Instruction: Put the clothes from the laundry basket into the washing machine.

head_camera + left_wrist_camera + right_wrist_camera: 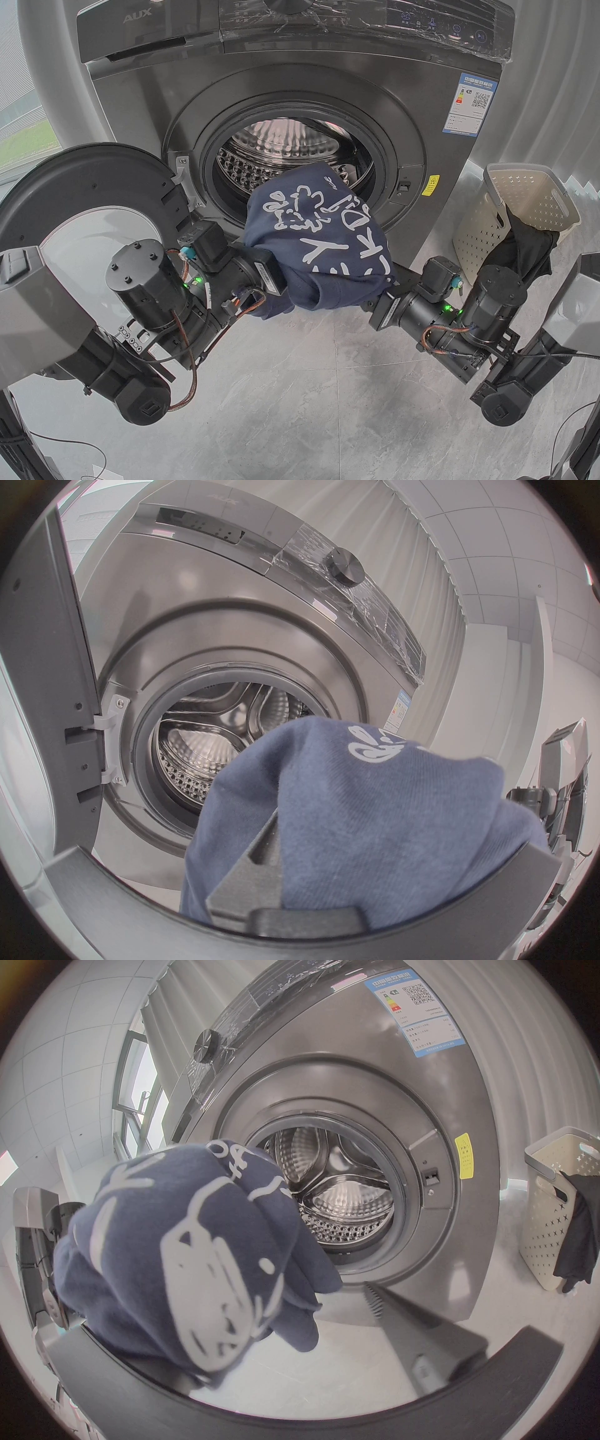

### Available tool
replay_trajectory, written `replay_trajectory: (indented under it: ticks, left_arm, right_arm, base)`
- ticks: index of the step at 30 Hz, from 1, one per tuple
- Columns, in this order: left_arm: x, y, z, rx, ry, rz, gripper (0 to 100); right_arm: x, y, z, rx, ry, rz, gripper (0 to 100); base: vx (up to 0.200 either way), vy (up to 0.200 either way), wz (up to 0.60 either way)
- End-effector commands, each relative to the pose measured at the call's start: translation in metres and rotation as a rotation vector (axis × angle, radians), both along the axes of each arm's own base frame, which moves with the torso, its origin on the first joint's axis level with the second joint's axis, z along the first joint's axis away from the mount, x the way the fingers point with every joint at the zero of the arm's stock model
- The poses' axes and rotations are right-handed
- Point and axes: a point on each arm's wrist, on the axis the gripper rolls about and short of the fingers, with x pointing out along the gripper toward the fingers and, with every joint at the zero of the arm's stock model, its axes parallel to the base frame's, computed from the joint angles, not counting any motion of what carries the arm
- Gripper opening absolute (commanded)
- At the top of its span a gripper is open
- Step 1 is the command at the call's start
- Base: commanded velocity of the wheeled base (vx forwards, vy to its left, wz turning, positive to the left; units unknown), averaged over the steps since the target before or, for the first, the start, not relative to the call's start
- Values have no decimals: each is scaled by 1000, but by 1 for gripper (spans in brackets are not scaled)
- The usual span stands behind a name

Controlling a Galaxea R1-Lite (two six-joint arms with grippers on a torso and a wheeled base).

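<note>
A navy garment [319,244] with white print hangs bunched between my two arms, just before the washing machine's [350,87] open drum mouth [294,150]. My left gripper [284,281] is under its left side, shut on the cloth; in the left wrist view one finger [250,867] shows beside the navy garment [387,817], which hides the other. My right gripper [300,1294] is at the garment's right lower edge with jaws apart: one finger [419,1329] is bare, and the garment [187,1254] covers the other. The drum [340,1197] looks bare inside.
The round door [81,187] stands swung open at the left, close behind my left arm. A cream laundry basket [531,194] sits on the floor right of the machine, with a black garment [525,247] draped over its rim. Grey tiled floor lies below.
</note>
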Motion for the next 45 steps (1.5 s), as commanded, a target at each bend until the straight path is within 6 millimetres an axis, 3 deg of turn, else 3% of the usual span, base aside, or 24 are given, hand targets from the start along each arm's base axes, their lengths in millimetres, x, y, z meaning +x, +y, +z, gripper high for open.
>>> replay_trajectory:
  ticks: [1, 2, 3, 4, 7, 11, 20, 28, 45]
  left_arm:
    - [-7, 12, 4, -2, 4, 18, 0]
    - [-7, 13, 4, 1, 6, 20, 0]
    - [-13, 18, 2, 13, 16, 15, 0]
    - [-15, 19, 1, 17, 21, 15, 0]
    - [-18, 26, -4, 34, 44, 24, 0]
    - [-32, 35, -10, 71, 70, 28, 0]
    - [-40, 48, -10, 83, 77, 33, 0]
    - [-40, 62, -25, 177, 102, 42, 0]
    - [-42, 61, -30, 201, 114, 5, 0]
  right_arm:
    - [-37, -18, -19, -98, 95, 65, 100]
    - [-39, -18, -19, -102, 99, 71, 100]
    - [-61, -28, -34, -164, 171, 142, 100]
    - [-69, -33, -41, -192, 209, 164, 100]
    - [-83, -47, -56, -248, 290, 186, 100]
    - [-76, -54, -57, -247, 297, 141, 100]
    - [-44, -73, -54, -205, 279, -7, 100]
    - [-37, -67, -51, -191, 255, -8, 100]
    - [-37, -66, -51, -190, 252, -18, 100]
  base:
    - [0, 0, 0]
    - [0, 0, 0]
    - [0, 0, 0]
    - [0, 0, 0]
    - [0, 0, 0]
    - [0, 0, 0]
    - [0, 0, 0]
    - [0, 0, 0]
    - [200, 0, 0]
